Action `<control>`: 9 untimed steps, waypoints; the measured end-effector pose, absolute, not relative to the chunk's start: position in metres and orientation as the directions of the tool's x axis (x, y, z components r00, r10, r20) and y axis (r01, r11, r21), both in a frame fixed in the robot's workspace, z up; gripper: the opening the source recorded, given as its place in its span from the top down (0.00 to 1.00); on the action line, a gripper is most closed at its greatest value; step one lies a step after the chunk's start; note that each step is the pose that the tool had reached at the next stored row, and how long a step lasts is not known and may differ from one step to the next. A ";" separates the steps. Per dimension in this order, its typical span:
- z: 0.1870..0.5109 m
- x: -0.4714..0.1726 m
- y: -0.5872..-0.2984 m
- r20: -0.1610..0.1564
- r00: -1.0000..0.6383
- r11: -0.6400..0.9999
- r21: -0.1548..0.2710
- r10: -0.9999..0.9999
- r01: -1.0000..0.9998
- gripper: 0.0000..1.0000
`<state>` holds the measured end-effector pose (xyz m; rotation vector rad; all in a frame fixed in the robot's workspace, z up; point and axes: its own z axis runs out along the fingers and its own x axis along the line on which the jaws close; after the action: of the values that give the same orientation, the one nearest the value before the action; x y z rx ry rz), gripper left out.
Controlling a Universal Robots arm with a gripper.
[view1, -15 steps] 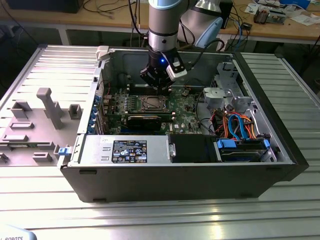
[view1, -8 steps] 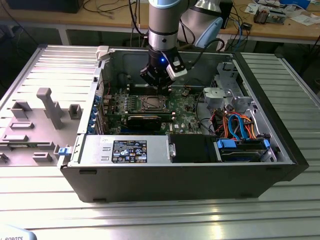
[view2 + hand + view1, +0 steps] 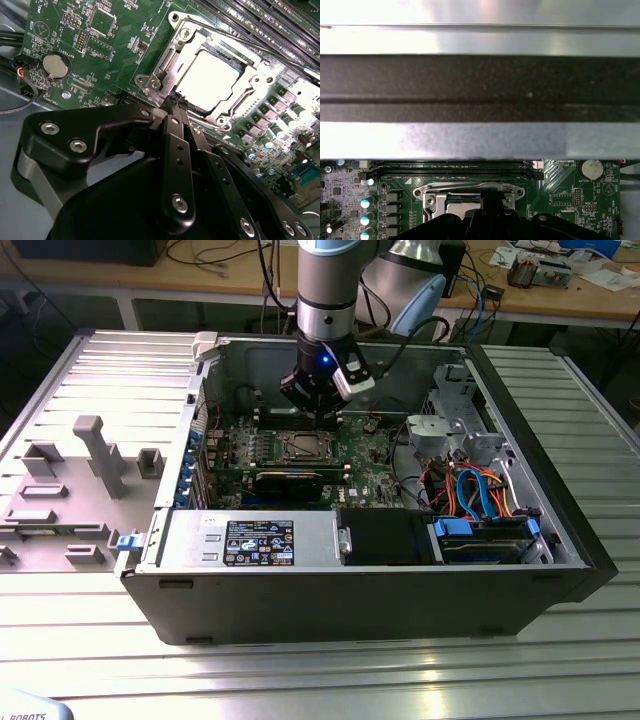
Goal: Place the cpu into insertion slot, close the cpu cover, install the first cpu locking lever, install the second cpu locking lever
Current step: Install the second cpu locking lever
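The cpu (image 3: 210, 82) lies flat in the insertion slot (image 3: 303, 447) on the green motherboard (image 3: 100, 45), its silver top shining bright. The cpu cover (image 3: 167, 60), a silver frame, lies down around it with the chip showing through its cut-out. My gripper (image 3: 179, 101) is shut, with its two black fingers pressed together and nothing visible between them. Its tips hover right at one edge of the socket frame (image 3: 470, 192). In the exterior view the gripper (image 3: 318, 418) hangs inside the open computer case just behind the socket. I cannot tell how the locking levers stand.
The case's back wall (image 3: 480, 90) rises close behind the gripper. Memory slots (image 3: 455, 167) run along the socket's far side. A long black graphics card (image 3: 290, 480) lies in front of the socket. A coin battery (image 3: 56, 65) sits nearby, and drive cables (image 3: 475, 495) fill the exterior view's right.
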<state>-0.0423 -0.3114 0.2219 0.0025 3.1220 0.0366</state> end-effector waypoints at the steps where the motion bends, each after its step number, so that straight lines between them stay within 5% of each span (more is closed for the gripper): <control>1: 0.222 -0.042 -0.312 -0.019 -1.000 1.000 0.023 0.002 0.001 0.89; 9: 0.224 -0.042 -0.314 -0.019 -1.000 1.000 0.023 0.002 0.001 0.89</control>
<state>-0.0423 -0.3143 0.2237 0.0026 3.1220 0.0364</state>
